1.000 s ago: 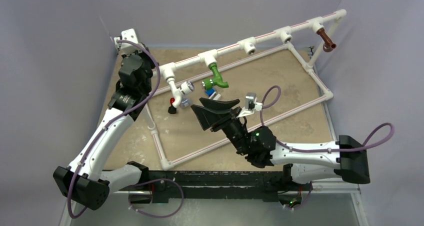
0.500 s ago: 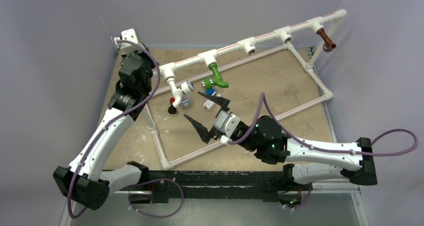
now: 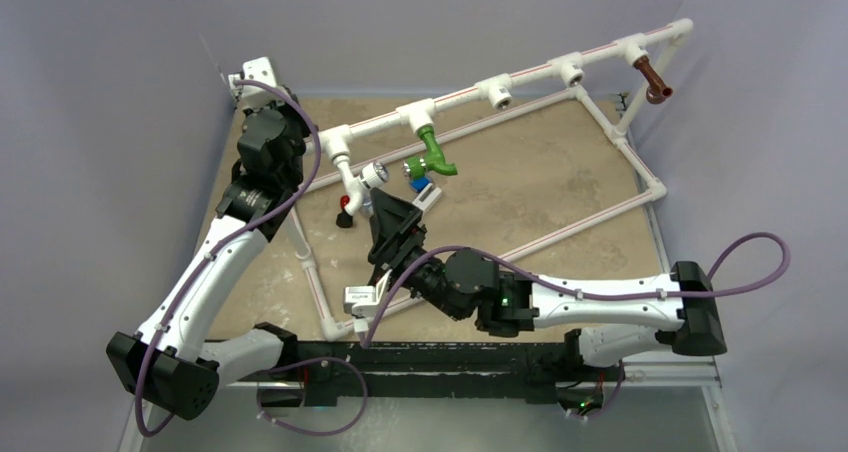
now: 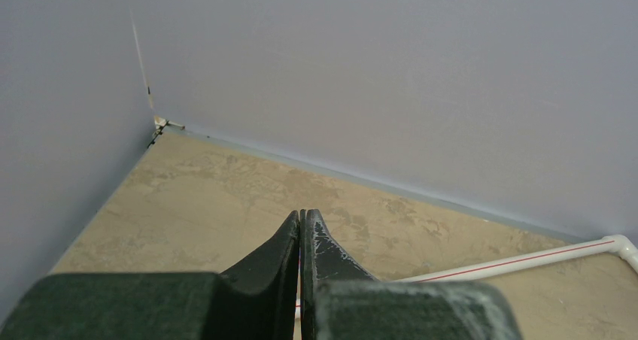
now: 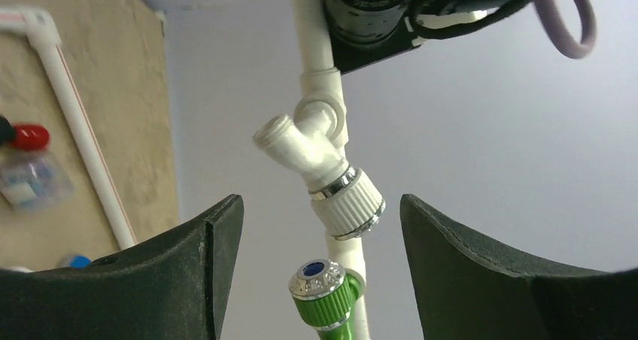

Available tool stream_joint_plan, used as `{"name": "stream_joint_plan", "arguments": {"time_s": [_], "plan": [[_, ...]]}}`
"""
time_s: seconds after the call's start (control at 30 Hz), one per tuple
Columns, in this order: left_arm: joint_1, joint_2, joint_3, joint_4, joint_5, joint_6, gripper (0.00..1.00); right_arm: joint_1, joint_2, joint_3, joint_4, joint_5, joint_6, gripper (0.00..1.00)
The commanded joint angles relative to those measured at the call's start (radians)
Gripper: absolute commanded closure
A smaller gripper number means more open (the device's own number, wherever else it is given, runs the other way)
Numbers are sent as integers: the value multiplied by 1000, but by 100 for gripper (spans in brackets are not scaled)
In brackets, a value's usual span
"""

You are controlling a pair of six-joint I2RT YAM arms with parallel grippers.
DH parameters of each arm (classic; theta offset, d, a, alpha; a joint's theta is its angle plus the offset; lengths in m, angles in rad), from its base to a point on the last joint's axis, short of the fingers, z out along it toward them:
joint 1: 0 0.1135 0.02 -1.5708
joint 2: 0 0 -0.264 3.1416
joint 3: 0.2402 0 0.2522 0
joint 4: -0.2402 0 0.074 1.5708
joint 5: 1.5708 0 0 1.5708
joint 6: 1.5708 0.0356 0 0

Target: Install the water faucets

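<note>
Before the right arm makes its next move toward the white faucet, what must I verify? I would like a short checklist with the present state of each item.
1. Right gripper open: ok.
2. White faucet seen in the gap between its fingers: ok.
3. Fingers far enough forward to close on it: cannot tell.
4. Green faucet and brown faucet hanging on the pipe frame: ok.
5. Left gripper shut and empty: ok.
</note>
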State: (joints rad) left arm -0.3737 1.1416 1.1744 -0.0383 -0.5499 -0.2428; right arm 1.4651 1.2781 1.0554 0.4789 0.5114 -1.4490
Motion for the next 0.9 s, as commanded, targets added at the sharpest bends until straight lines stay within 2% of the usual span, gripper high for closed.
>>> {"name": "stream_joint_plan", "arguments": {"time_s": [0.0,0.13,0.33,0.6,0.87], "plan": [[-8,65,-65,-211,47,7,100,15,22,25,70,114,-273,23],[-7,69,-65,-212,47,7,100,17,72,31,140,151,-361,23],[-8,67,-67,-211,47,7,100,17,153,90,159,157,-407,24],[-8,61,-67,-213,48,5,100,-34,230,163,171,172,-401,26],[-8,58,-67,-213,48,5,100,-60,263,190,183,171,-350,36]]}}
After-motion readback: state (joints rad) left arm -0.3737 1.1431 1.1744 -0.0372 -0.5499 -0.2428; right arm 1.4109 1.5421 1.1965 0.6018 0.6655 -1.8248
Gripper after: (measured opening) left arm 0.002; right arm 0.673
